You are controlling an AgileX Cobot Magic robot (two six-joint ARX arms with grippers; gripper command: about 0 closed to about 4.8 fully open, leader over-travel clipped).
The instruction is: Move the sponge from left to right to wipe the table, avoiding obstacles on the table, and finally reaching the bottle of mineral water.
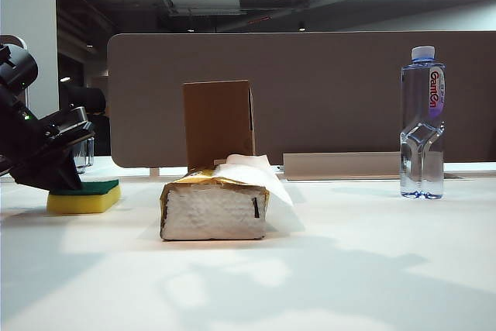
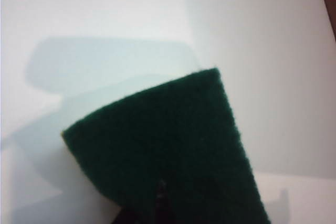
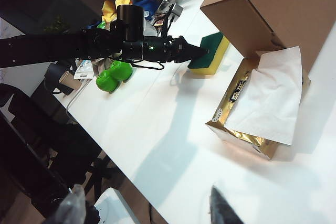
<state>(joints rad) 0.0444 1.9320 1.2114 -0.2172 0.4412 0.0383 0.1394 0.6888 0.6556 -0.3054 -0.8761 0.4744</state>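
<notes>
Both grippers show partly: left gripper clenched on the sponge, right gripper spread, mostly cropped.

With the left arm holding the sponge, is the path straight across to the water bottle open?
Probably not. The left gripper is shut on the sponge at the table's left; the tissue pack and cardboard box stand between it and the bottle, so it would need to detour.
</notes>
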